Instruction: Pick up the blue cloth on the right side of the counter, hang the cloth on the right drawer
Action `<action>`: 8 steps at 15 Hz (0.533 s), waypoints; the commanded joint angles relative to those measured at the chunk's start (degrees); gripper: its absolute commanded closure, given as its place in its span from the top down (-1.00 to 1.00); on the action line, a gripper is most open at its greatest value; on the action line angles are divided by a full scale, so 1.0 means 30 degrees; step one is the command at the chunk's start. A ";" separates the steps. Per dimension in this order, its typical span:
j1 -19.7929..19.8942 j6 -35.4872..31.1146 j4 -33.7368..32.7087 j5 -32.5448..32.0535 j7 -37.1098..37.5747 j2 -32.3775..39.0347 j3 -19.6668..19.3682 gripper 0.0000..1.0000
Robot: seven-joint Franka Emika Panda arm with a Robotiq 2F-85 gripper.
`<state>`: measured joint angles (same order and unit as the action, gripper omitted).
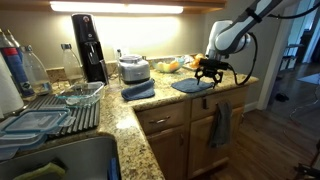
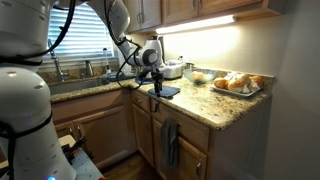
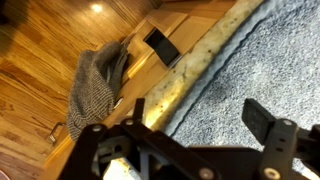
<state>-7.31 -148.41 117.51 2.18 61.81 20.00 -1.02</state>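
Note:
A blue cloth (image 1: 188,87) lies flat at the right end of the granite counter, near its front edge. It also shows in an exterior view (image 2: 166,92) and fills the right of the wrist view (image 3: 255,55). My gripper (image 1: 208,70) (image 2: 156,78) hovers just above the cloth, open and empty, with its fingers spread over the cloth near the counter edge in the wrist view (image 3: 200,115). The right drawer front (image 1: 227,100) is below the counter edge. A grey-blue cloth (image 1: 220,125) (image 2: 170,143) (image 3: 98,82) hangs on the cabinet front below.
A second blue cloth (image 1: 138,90) lies on the counter. A plate of food (image 2: 238,84) stands at the counter's end. A soda maker (image 1: 88,45), dish rack (image 1: 50,110) and sink (image 1: 60,160) are further along. Wooden floor (image 3: 40,70) lies below.

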 commanded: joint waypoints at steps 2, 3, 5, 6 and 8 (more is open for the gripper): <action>-0.0611 -0.0602 -0.0232 -0.0419 0.0658 0.0309 -0.0544 0.20; -0.0594 -0.0621 -0.0263 -0.0348 0.0562 0.0330 -0.0505 0.13; -0.0593 -0.0641 -0.0245 -0.0348 0.0479 0.0258 -0.0500 -0.20; -0.0561 -0.0679 -0.0220 -0.0308 0.0390 0.0212 -0.0472 -0.32; -0.0460 -0.0662 -0.0172 -0.0236 0.0178 0.0103 -0.0433 -0.57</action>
<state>-7.82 -148.73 116.35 2.00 61.84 20.78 -1.31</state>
